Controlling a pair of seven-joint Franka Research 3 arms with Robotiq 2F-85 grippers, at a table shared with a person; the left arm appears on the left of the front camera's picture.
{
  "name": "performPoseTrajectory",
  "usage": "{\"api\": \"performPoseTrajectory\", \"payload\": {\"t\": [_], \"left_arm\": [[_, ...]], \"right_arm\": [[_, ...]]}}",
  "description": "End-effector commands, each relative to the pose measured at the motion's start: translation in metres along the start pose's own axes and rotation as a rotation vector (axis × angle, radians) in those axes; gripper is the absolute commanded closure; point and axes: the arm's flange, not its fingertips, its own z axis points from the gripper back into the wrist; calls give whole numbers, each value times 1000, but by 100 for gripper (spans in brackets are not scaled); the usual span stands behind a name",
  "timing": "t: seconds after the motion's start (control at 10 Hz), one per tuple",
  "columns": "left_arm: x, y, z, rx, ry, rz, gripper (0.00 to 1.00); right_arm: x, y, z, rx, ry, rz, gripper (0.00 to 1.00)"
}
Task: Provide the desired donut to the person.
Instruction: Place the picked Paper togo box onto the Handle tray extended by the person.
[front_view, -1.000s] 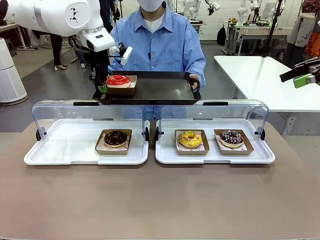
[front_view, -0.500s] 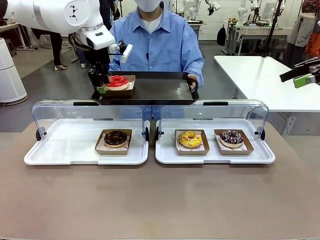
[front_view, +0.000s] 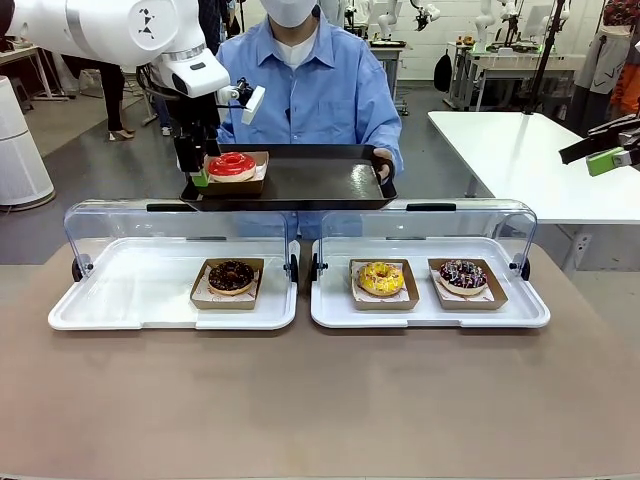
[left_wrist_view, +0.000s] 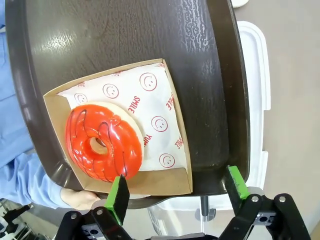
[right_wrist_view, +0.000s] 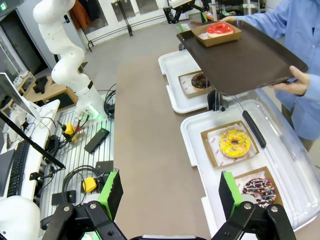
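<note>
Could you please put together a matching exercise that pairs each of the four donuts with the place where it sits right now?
Things:
1. red-glazed donut
2. chocolate donut
3. yellow donut
4. dark donut with sprinkles

Places:
A. right-hand box in the right white case
B. boxed on the dark tray held by the person
C. alone in the left white case
D. left-hand box in the right white case

Pairs: 1-B, 2-C, 3-D, 4-A
</note>
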Motion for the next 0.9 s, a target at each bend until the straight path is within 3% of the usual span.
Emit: {"api": "performPoseTrajectory", "payload": {"t": [0.0, 0.2, 0.4, 0.8], "left_arm": [[-6, -3, 5, -18, -26, -5, 0], [-24, -30, 17, -64, -27, -52, 0], [-57, -81, 32, -78, -30, -117, 0], [-148, -153, 34, -55, -96, -78, 0]], "right_arm": [[0, 0, -1, 2, -6, 3, 0], [0, 0, -1, 2, -6, 3, 0], [0, 0, -1, 2, -6, 3, 0], [0, 0, -1, 2, -6, 3, 0]]}}
